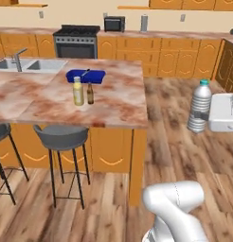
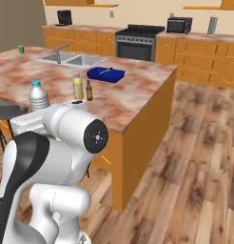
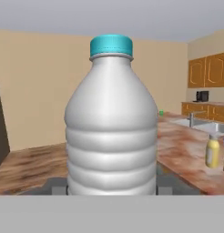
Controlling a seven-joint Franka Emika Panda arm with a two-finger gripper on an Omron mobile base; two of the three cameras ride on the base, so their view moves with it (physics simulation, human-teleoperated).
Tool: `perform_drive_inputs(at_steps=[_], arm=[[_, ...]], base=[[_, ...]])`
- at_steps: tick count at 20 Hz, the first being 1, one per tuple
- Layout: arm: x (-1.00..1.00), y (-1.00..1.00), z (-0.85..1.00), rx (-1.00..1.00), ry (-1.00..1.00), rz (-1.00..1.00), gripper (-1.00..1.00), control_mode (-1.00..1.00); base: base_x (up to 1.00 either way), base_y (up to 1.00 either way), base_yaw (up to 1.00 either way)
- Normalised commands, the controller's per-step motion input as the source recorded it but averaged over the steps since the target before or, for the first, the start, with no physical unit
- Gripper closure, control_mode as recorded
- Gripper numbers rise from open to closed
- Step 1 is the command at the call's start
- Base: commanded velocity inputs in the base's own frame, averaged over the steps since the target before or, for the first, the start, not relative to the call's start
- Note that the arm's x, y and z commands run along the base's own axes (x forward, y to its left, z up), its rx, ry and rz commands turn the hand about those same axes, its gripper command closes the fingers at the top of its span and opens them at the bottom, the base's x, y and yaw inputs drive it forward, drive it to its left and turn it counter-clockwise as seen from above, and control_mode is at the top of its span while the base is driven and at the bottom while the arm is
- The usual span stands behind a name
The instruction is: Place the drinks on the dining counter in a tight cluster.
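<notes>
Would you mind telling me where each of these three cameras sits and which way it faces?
Left base view: behind the arm's left, looking forward and down over the dining counter; white arm lower right; tool holding the water bottle off the counter.
Right base view: behind the arm's right, facing the same island; the arm's shoulder fills the lower left.
Hand view: on the hand, looking along the tool, close on the bottle.
All three share the water bottle, the yellow bottle and the brown bottle; both base views also share the blue box.

Yellow bottle (image 1: 78,91), grey cap, upright on island (image 1: 118,106), just beside blue box (image 1: 85,76). Brown bottle (image 1: 90,93) upright, just beside yellow one. Water bottle (image 1: 200,107), blue cap, upright, held off island's end.
</notes>
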Motion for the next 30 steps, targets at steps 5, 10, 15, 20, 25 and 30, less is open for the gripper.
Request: perform_drive_inputs(at_steps=[5, 10, 15, 20, 25, 30], arm=[[0.00, 0.00, 0.00, 0.00, 0.00, 0.00, 1.00, 1.00], [0.00, 0.00, 0.00, 0.00, 0.00, 0.00, 1.00, 1.00], [0.00, 0.00, 0.00, 0.00, 0.00, 0.00, 1.00, 1.00], [0.00, 0.00, 0.00, 0.00, 0.00, 0.00, 1.00, 1.00], [0.00, 0.00, 0.00, 0.00, 0.00, 0.00, 1.00, 1.00], [0.07, 0.00, 0.02, 0.00, 0.05, 0.00, 1.00, -1.00]], base=[[1.00, 0.97, -0.47], [1.00, 0.80, -0.22], [0.88, 0.31, -0.20], [0.20, 0.00, -0.02], [0.00, 0.00, 0.00], [0.01, 0.00, 0.00]])
